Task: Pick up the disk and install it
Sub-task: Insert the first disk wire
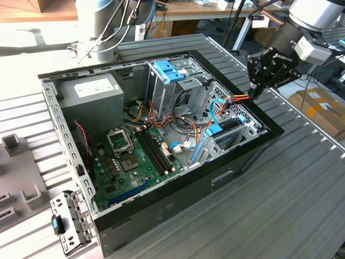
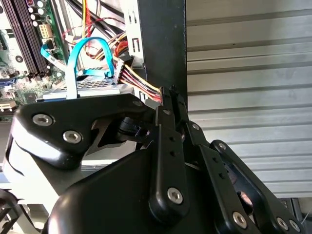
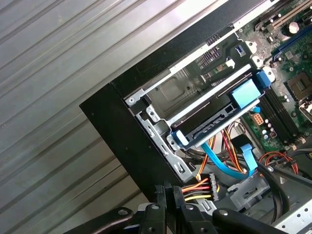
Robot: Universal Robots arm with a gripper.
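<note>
Where wires (image 3: 201, 187) crowd, gripper (image 3: 168, 191) beside disk (image 3: 219, 122).

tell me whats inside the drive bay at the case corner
The disk with blue rails sits in the bay; a blue cable curves beside it. Its underside is hidden by the metal cage.

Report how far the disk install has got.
Looks largely done: the disk, with its blue rails, lies inside the drive cage at the case's corner, not in the pincer. In hand: power wires. The pincer is shut at the case's edge, on the coloured power wires. Left: I cannot tell whether the disk is fully seated.
</note>
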